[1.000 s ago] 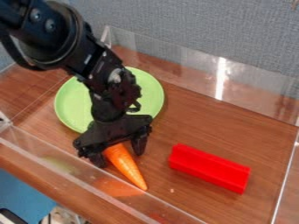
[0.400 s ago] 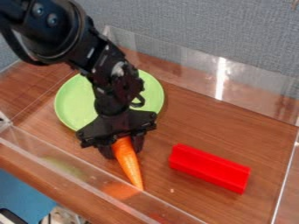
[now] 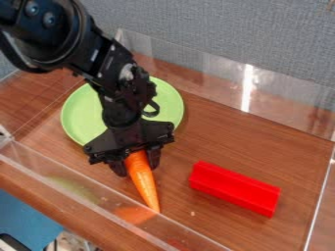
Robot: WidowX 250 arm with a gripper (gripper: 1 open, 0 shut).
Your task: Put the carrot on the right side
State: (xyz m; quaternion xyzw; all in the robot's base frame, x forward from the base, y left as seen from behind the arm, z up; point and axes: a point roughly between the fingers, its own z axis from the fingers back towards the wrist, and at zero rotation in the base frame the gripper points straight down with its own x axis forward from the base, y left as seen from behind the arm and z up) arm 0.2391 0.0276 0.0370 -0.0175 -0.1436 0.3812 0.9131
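Note:
The carrot (image 3: 143, 183) is orange and tapered, lying on the wooden table with its tip toward the near clear wall. Its thick upper end sits between the black fingers of my gripper (image 3: 129, 157), which points steeply down and is shut on it. The stem cap is hidden by the fingers. The black arm reaches in from the upper left, over the green plate.
A green plate (image 3: 86, 116) lies behind the gripper at left centre. A red rectangular block (image 3: 234, 188) lies to the right of the carrot. Clear plastic walls (image 3: 262, 83) ring the wooden table (image 3: 281, 147).
The gripper's fingers have shut on the carrot's thick end; a second ago they stood wide around it. The hand has shifted a little back, away from the near clear wall.

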